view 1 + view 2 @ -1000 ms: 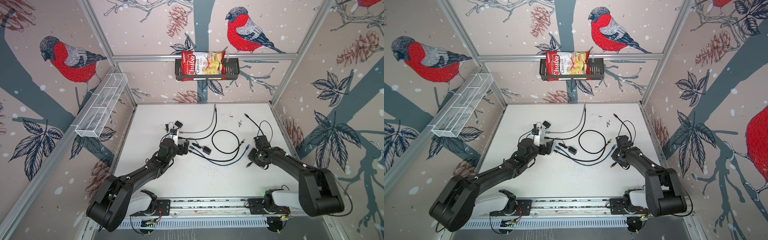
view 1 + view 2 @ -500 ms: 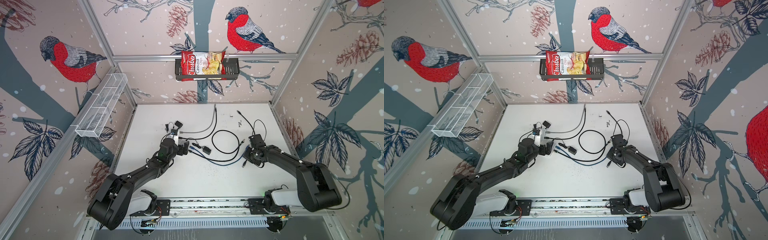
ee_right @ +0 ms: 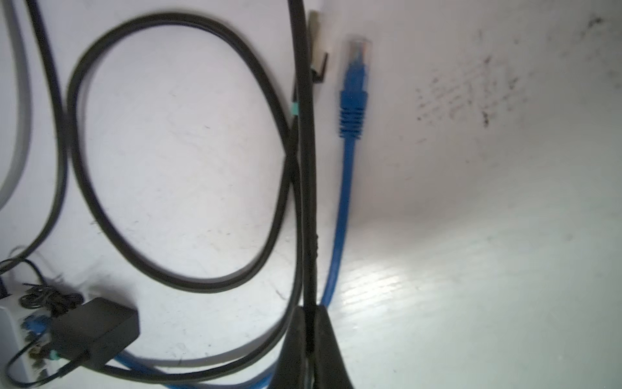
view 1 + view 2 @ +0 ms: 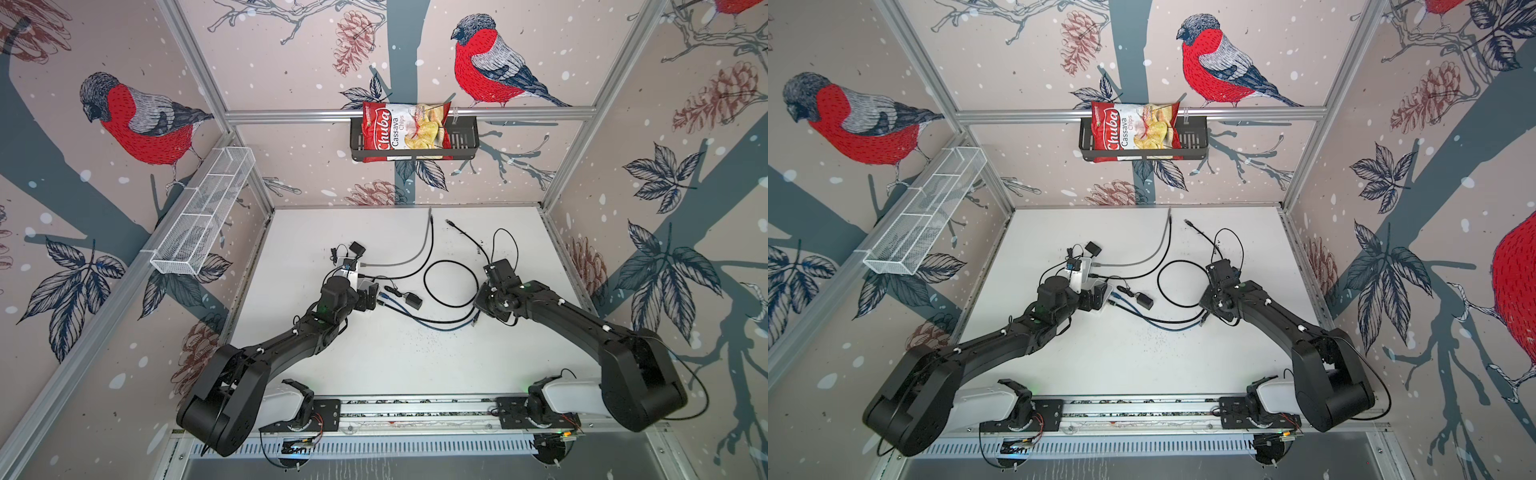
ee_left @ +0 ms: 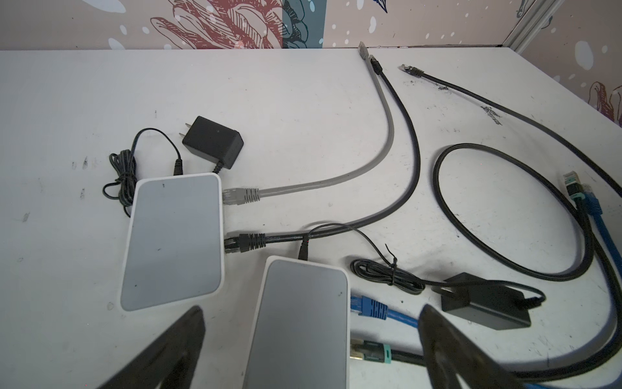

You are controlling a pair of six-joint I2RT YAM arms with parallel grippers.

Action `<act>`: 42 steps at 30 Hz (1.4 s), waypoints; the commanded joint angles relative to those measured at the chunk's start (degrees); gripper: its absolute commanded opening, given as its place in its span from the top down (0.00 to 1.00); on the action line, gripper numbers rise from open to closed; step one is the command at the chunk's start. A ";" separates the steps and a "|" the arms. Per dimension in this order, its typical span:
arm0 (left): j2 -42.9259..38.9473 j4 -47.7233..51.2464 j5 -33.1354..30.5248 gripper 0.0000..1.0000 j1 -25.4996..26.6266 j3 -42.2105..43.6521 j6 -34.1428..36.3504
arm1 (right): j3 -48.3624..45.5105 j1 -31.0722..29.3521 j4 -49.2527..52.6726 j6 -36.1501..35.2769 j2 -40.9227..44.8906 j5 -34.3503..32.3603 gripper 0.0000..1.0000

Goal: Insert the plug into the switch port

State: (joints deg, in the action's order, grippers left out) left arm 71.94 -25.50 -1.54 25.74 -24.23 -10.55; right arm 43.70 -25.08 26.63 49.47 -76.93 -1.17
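One switch [image 5: 299, 353] sits between the wide-open, empty fingers of the left gripper [image 5: 311, 308], left of centre in both top views. The right gripper [image 3: 311, 313] is clamped on a black cable [image 3: 308, 188], apparently the one whose free plug [image 4: 449, 222] lies upper centre in a top view.
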 commanded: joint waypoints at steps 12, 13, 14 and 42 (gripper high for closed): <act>-1.60 -0.16 -1.04 0.03 0.01 0.05 0.52 | 7.13 -9.23 -6.29 1.00 -12.04 -0.99 0.99; -1.76 0.07 -1.16 0.03 0.01 0.05 0.48 | 7.47 -9.45 -6.58 0.90 -12.58 -0.82 0.99; -1.88 0.37 -1.40 0.03 -0.01 0.08 0.52 | 7.78 -9.76 -6.96 0.72 -13.16 -0.44 0.99; -4.39 2.12 -1.22 0.03 0.01 1.62 -0.42 | 26.58 -9.49 -10.14 -46.46 -15.98 -1.46 0.48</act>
State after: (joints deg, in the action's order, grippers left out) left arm 68.05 -23.00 -3.20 25.74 -22.85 -10.76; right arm 69.95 -34.11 19.00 13.37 -94.11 -1.08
